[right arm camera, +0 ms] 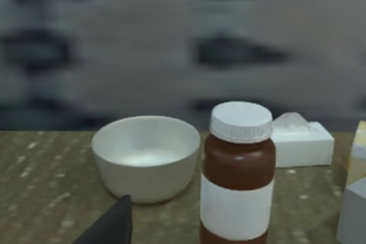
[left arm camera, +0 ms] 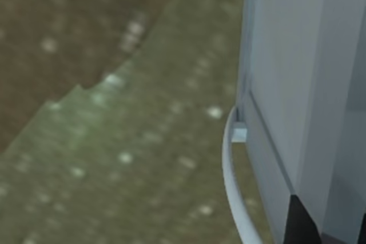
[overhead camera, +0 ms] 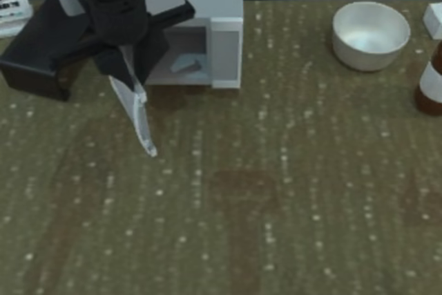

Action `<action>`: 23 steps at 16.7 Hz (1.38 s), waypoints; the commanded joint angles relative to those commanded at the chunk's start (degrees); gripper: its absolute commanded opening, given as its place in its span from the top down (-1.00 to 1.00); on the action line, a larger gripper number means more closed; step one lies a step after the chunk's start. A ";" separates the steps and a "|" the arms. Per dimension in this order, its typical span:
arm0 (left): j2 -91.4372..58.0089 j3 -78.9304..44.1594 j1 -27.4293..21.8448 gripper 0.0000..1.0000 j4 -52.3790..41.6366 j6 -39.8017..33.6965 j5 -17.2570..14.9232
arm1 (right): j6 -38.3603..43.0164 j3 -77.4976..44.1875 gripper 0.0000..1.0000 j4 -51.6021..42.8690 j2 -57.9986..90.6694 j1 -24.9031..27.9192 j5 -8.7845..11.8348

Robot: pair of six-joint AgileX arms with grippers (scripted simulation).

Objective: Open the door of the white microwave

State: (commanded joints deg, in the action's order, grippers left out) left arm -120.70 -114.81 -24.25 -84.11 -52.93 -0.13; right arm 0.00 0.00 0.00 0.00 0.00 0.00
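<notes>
At the upper left of the top view, the white microwave [overhead camera: 207, 5] sits at the far edge of the tabletop [overhead camera: 276, 205], its cavity exposed and a small grey object lying on the floor inside. The door [overhead camera: 135, 112] is swung out towards the lower part of the frame, seen nearly edge-on as a thin pale panel angling down and slightly to the right, with its free end resting over the tabletop. The left arm reaches in over the microwave from the top edge, and its left pincer [overhead camera: 131, 77] is down at the hinge-side upper part of the door; whether its fingers are apart or together cannot be told from these views. In the left wrist view the door [left arm camera: 286, 84] fills the right side as a flat pale surface, with a curved white handle [left arm camera: 231, 181] running alongside it above the tabletop. A black box [overhead camera: 31, 67] lies just to the left of the microwave. At the upper right of the top view stand a white bowl [overhead camera: 371, 34] and, at the right edge, a brown bottle [overhead camera: 430, 84] with a white label. The right wrist view shows the same bowl [right arm camera: 146, 155] and the bottle [right arm camera: 239, 175] with its white cap, side by side, and a white box [right arm camera: 300, 141] behind them; a dark fingertip [right arm camera: 111, 227] of the right pincer shows at the bottom edge, its state unclear
</notes>
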 joint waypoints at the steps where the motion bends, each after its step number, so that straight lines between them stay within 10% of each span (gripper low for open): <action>1: 0.00 0.00 0.00 1.00 0.00 0.00 0.00 | 0.00 0.00 -1.00 0.00 0.00 0.00 0.00; 23: 0.51 5.32 0.04 1.00 4.82 0.04 0.01 | 0.00 0.00 -1.00 0.00 0.00 0.00 0.00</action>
State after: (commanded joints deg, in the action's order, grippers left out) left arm -120.20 -109.49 -24.21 -79.29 -52.90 -0.12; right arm 0.00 0.00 0.00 0.00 0.00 0.00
